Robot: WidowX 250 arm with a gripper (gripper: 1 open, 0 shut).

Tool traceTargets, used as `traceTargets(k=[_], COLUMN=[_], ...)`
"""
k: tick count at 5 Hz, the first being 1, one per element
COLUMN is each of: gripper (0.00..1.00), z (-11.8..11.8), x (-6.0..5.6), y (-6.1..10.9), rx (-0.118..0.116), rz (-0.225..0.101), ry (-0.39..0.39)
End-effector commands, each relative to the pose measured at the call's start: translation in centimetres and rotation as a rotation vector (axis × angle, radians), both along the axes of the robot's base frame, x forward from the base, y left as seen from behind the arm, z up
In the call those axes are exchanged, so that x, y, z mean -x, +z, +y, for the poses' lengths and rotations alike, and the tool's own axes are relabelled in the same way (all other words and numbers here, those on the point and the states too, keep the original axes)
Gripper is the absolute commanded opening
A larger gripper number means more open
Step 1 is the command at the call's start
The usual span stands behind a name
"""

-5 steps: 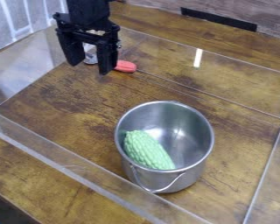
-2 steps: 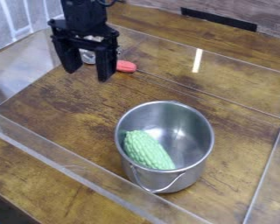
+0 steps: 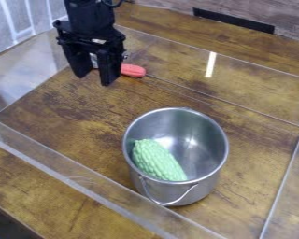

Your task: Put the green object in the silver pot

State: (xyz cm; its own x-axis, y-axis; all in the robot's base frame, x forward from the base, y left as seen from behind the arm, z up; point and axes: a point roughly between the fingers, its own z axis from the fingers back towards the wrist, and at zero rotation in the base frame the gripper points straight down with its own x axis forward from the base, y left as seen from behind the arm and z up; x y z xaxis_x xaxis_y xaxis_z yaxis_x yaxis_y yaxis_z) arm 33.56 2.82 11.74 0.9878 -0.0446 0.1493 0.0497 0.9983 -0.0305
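Robot's a chunky matte-black arm (image 3: 90, 23) with blocky segments, a dark gripper (image 3: 94, 75) ending in two stubby black fingers, small details too blurry to tell.

The top frame edge cuts off the arm (image 3: 87, 11).

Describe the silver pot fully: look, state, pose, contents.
The silver pot is round, shiny and metallic, with straight sides, a thin rim and a wire handle loop hanging low on its near side. It stands upright, open, on the brown wooden surface. Inside, the bumpy light green object lies against the left wall. The gripper is apart from it.
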Motion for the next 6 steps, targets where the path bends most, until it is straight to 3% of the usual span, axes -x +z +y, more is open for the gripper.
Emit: traceTargets(k=[1,3,4,6], gripper=[1.0,1.0,1.0,1.0], z=[-1.4,-1.2,-0.4,0.3], x=[-0.4,1.2,1.2,1.4], y=[1.4,1.6,0.9,0.5], rx=[-0.007,-0.006,-0.002,-0.011], rz=[-0.048,-0.024,-0.033,-0.062], ry=[-0.009,-0.069,-0.16,-0.252])
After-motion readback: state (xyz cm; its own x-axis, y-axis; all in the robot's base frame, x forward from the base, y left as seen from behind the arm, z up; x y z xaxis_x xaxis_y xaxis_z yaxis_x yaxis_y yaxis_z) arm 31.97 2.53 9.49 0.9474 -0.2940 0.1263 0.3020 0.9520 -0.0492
